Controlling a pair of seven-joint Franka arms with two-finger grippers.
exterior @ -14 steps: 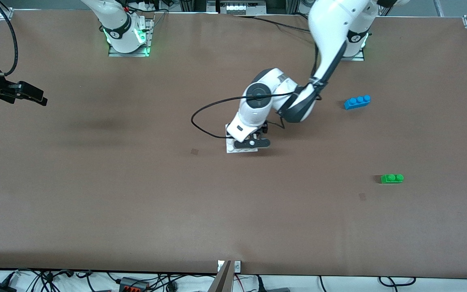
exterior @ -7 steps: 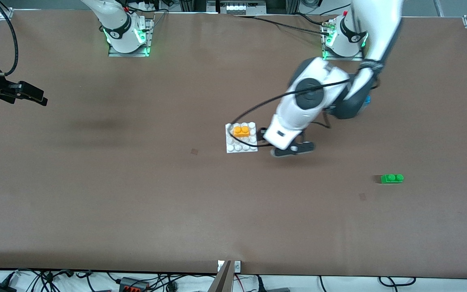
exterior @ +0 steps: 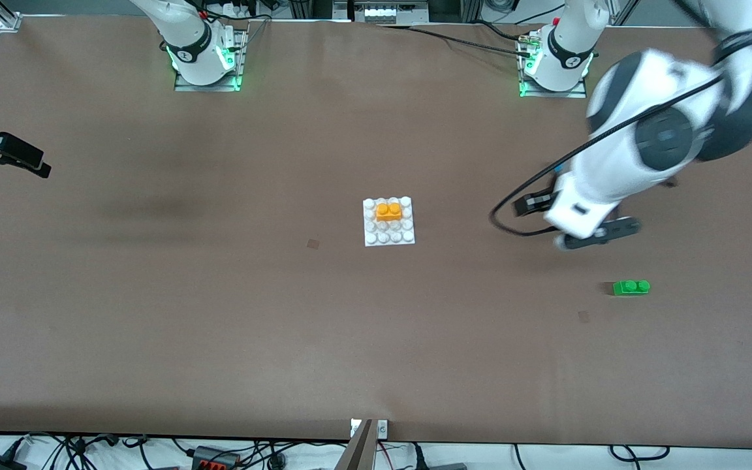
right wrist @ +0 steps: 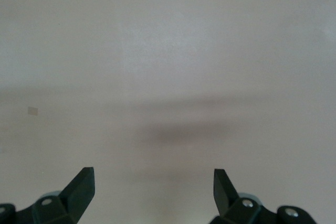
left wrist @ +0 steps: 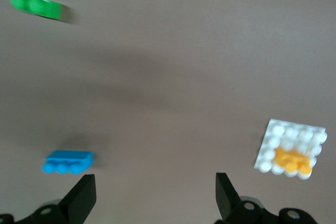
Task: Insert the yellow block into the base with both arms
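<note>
The yellow block (exterior: 389, 210) sits seated on the studs of the white base (exterior: 389, 236) at mid-table, along the base's edge nearer the robots. In the left wrist view the yellow block (left wrist: 294, 161) shows on the base (left wrist: 294, 131), well off to one side. My left gripper (exterior: 564, 219) hangs open and empty over bare table toward the left arm's end, close to the blue brick; its jaws (left wrist: 155, 192) stand wide. My right gripper (exterior: 17, 160) is open and empty at the right arm's end of the table, over bare surface (right wrist: 152, 190).
A blue three-stud brick (left wrist: 68, 161) lies just off one of the left gripper's fingers; the left arm covers it in the front view. A green two-stud brick (exterior: 630, 287) lies nearer the front camera than the left gripper. A black cable loops from the left wrist.
The left arm has swung away from the base toward its own end of the table, uncovering the yellow block on the base. The right gripper has drifted slightly outward.
</note>
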